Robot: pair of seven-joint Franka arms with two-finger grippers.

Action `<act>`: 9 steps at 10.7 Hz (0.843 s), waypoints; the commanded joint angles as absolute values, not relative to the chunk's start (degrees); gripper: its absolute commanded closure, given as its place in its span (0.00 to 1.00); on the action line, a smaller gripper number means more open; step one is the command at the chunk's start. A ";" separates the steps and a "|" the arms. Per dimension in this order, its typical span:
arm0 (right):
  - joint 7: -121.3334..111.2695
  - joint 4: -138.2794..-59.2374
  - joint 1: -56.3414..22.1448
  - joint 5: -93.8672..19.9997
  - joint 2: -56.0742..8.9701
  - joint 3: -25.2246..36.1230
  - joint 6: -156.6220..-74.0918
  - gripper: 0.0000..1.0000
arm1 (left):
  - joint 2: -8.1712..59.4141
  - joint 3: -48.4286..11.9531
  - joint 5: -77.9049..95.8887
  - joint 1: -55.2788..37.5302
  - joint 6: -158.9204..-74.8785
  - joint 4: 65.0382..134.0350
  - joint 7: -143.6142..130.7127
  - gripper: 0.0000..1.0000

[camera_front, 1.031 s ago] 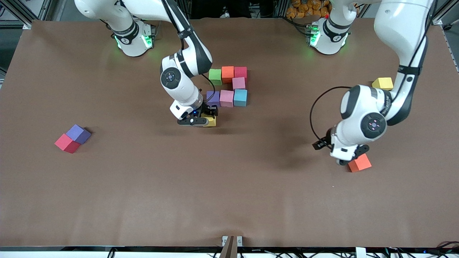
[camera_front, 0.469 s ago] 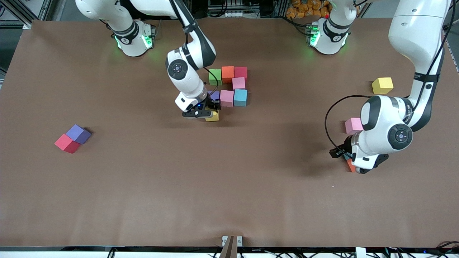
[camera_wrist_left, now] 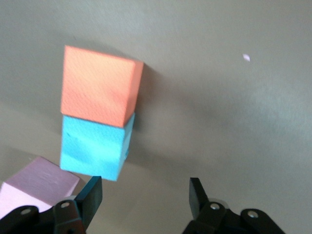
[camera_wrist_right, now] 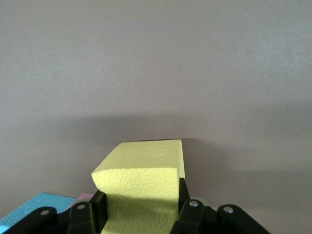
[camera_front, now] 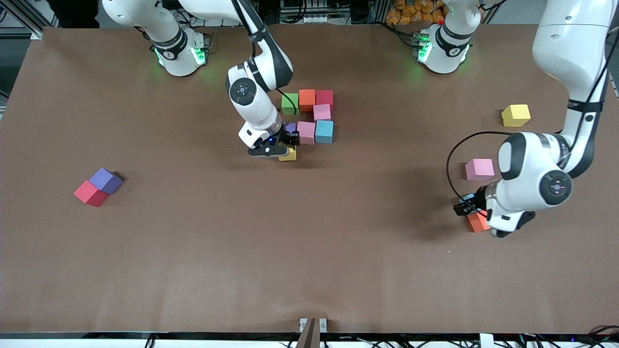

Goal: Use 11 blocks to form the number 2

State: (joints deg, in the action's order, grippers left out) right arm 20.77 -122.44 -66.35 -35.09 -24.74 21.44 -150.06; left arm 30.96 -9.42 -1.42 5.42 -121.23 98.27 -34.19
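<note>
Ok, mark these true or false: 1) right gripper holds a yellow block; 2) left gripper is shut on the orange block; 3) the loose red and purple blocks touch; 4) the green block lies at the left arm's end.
1) True: the right gripper is shut on a yellow block.
2) False: the left gripper is open and empty; the orange block lies apart from it.
3) True: the red block and purple block touch.
4) False: the green block is in the middle cluster.
</note>
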 commanded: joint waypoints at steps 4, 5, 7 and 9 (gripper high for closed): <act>23.03 -123.66 -67.58 -39.79 -26.10 21.62 -153.01 1.00 | 33.93 -10.02 0.18 7.47 -120.76 94.39 -28.66 0.19; 23.03 -123.75 -67.85 -39.99 -26.28 21.53 -153.45 1.00 | 34.36 -10.02 0.35 7.91 -120.76 94.48 -26.56 0.19; 23.03 -123.84 -67.85 -40.08 -26.28 21.53 -153.46 1.00 | 35.24 -10.02 0.27 9.57 -120.41 94.83 -24.35 0.19; 22.94 -123.93 -68.38 -40.08 -26.28 21.53 -153.46 1.00 | 35.24 -10.02 -0.17 9.84 -120.32 95.62 -24.17 0.19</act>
